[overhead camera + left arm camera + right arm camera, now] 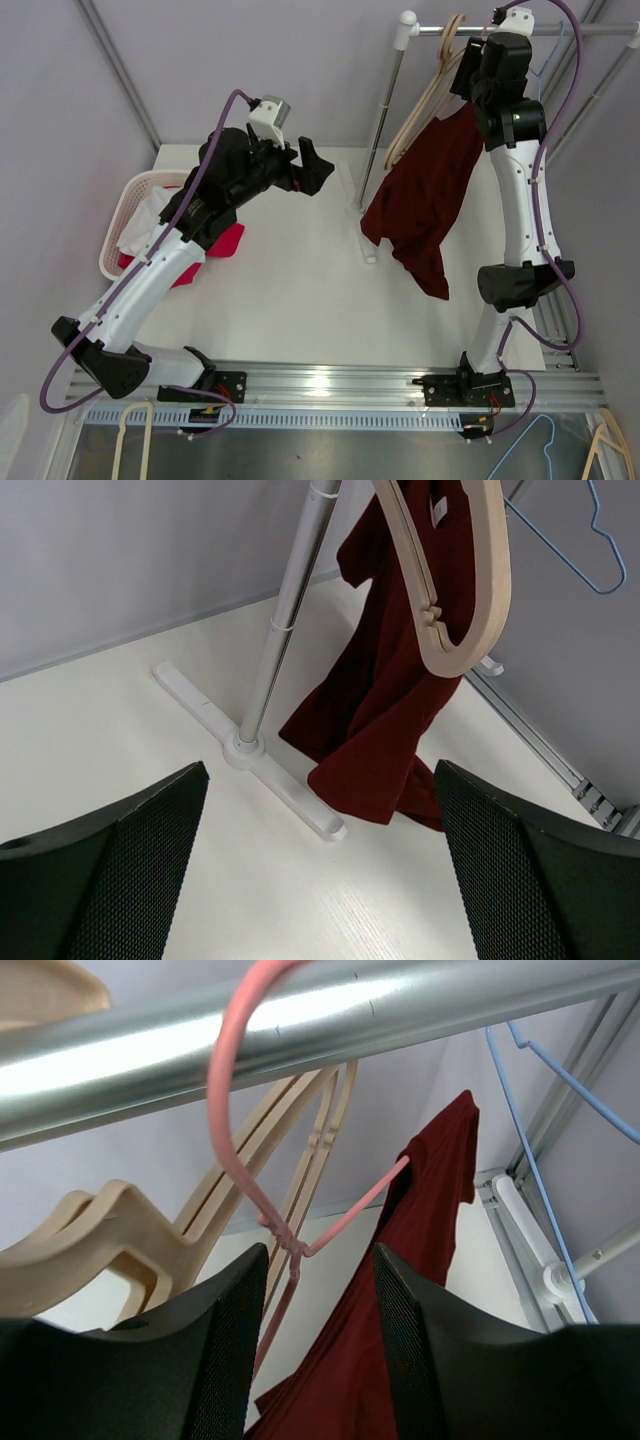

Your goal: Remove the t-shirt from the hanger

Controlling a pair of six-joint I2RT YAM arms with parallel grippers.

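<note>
A dark red t-shirt (420, 200) hangs bunched from one arm of a pink wire hanger (283, 1237) hooked over the metal rail (300, 1020). The shirt (420, 1260) trails down toward the table (370, 700). My right gripper (318, 1260) is raised to the rail (472, 78); its jaws stand apart on either side of the hanger's twisted neck, with shirt cloth between them lower down. I see no pad touching the wire. My left gripper (320, 780) hovers wide open over the table (310, 165), left of the rack, holding nothing.
Wooden hangers (120, 1230) hang beside the pink one, and a blue wire hanger (519, 1125) hangs to its right. The rack post (290, 600) stands on a white foot (250, 750). A laundry basket (135, 200) with clothes sits at the left.
</note>
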